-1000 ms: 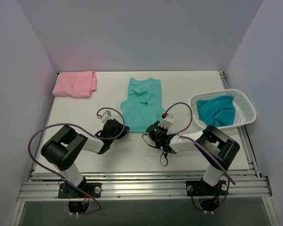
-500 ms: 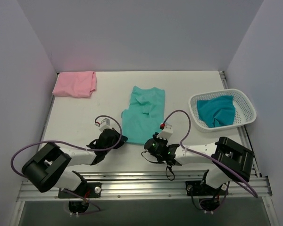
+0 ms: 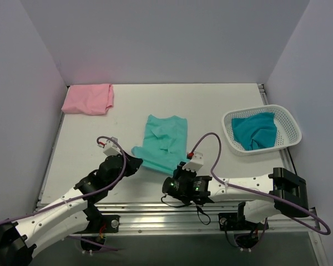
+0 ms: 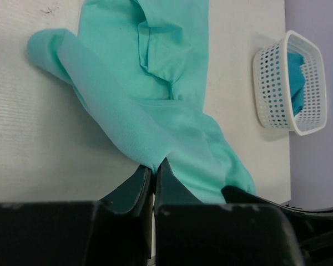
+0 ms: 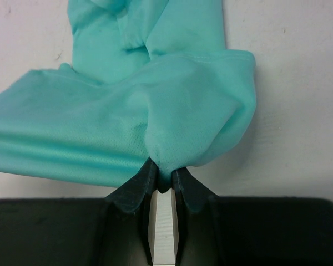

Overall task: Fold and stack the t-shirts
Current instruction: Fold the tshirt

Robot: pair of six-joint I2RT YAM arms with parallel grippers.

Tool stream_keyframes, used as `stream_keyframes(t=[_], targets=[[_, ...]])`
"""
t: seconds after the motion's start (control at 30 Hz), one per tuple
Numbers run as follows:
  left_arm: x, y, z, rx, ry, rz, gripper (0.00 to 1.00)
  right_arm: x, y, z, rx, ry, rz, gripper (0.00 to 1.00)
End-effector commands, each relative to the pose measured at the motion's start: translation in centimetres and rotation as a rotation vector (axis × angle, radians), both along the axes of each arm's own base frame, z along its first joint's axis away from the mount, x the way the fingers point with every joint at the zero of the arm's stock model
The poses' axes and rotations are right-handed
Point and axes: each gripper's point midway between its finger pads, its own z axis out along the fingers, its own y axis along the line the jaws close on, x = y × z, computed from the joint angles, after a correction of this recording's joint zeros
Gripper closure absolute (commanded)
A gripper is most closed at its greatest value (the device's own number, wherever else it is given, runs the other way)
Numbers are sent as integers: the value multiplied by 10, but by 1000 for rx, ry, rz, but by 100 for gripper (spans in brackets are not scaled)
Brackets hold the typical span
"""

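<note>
— While the table bears the mint-green t-shirt at its middle, limp and light, where do you hold it?
— You take its near hem corners; it will likely sag between them. Left gripper and right gripper each stand pinched tight on that hem.

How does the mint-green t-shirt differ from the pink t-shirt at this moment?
The mint-green t-shirt lies mid-table, loosely spread and rumpled; the pink t-shirt sits folded compactly in the far left corner. The left claw and the right claw each pinch the mint-green t-shirt's near edge; nothing touches the pink t-shirt. Both are plain cloth tees on the table.
</note>
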Motion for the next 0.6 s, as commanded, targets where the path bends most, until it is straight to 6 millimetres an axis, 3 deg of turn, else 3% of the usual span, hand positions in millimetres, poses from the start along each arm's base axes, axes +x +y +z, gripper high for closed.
stream_keyframes(t=[0.0,0.17,0.5,0.57], targets=[[12,7,3,103,-1,35,98,11,-30,15,-163,-86,-78,100],[31,-8,12,118,-20,40,98,26,-28,39,-206,-147,-116,100],[69,-23,79,92,-134,78,98,66,-35,70,-258,-193,-198,100],[74,-23,83,93,-141,83,98,72,-38,76,-266,-197,-204,100]])
